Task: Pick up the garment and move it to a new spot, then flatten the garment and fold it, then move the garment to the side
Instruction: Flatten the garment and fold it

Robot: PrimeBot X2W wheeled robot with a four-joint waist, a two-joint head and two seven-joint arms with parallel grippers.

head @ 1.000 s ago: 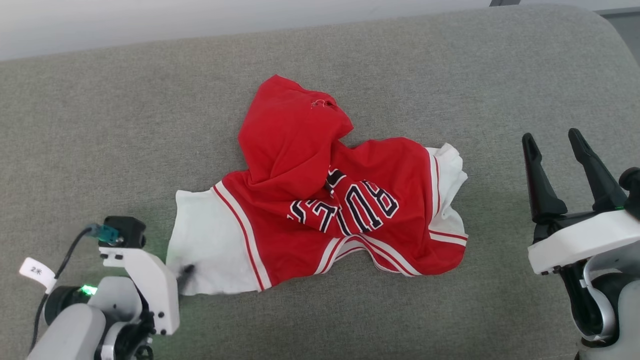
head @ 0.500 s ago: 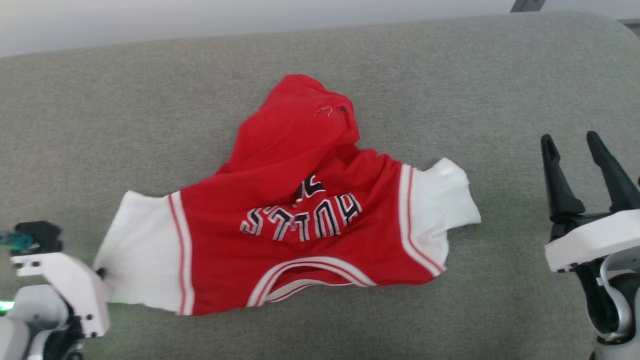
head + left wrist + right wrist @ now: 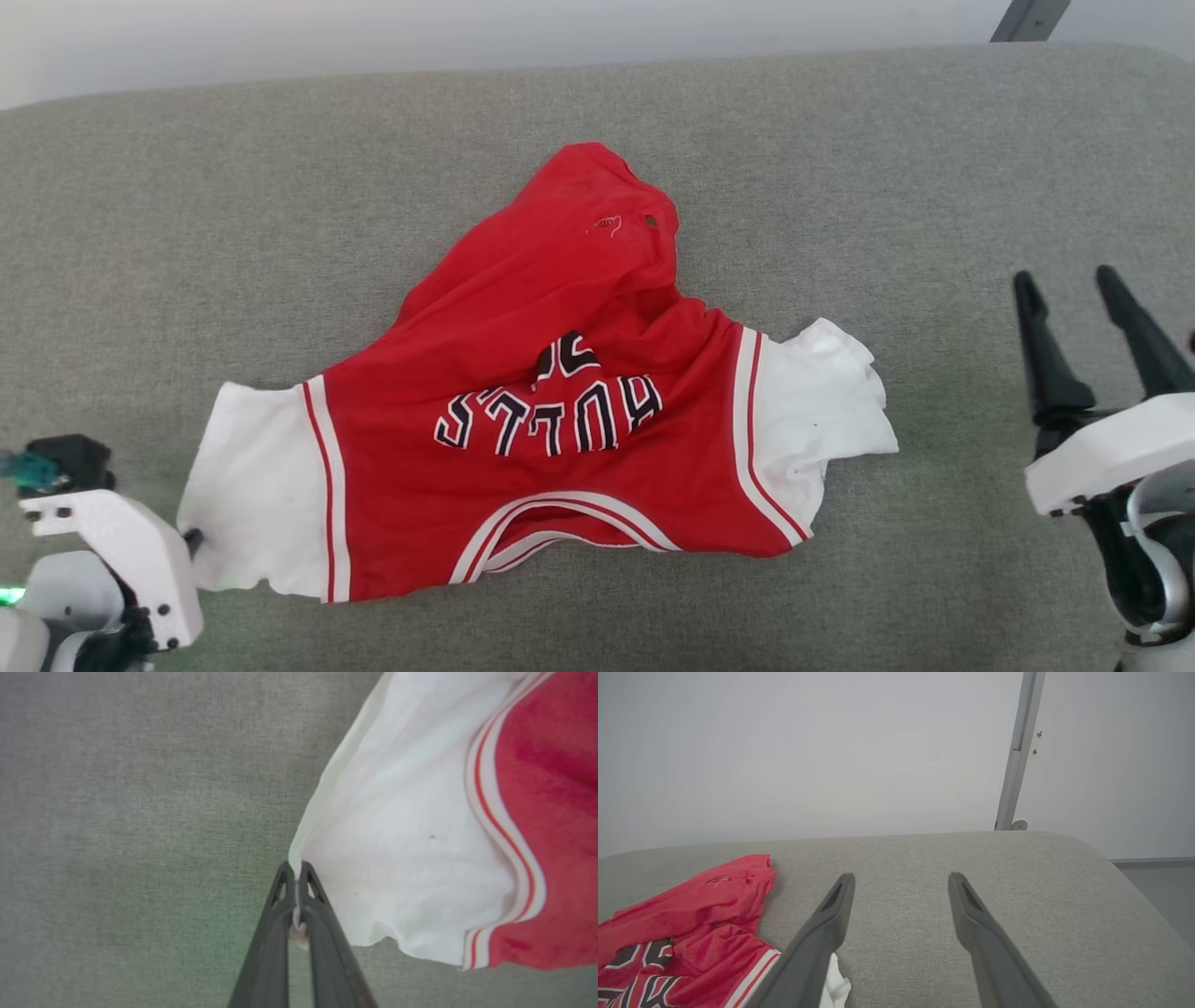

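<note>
A grey woven cushion (image 3: 233, 233) with a rounded far right corner carries the shirt (image 3: 523, 467), which lies crumpled near its middle, white sleeves out to either side, lettering facing up.

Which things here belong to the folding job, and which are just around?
Job: garment; left gripper, shut on its white sleeve; right gripper, open, clear of the cloth.
Just around: grey cushion under it; pale wall; metal post by the wall.

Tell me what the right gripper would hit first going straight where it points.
Probably the pale wall behind the cushion; the right gripper points past the garment, which lies to its left. Height is unclear.
</note>
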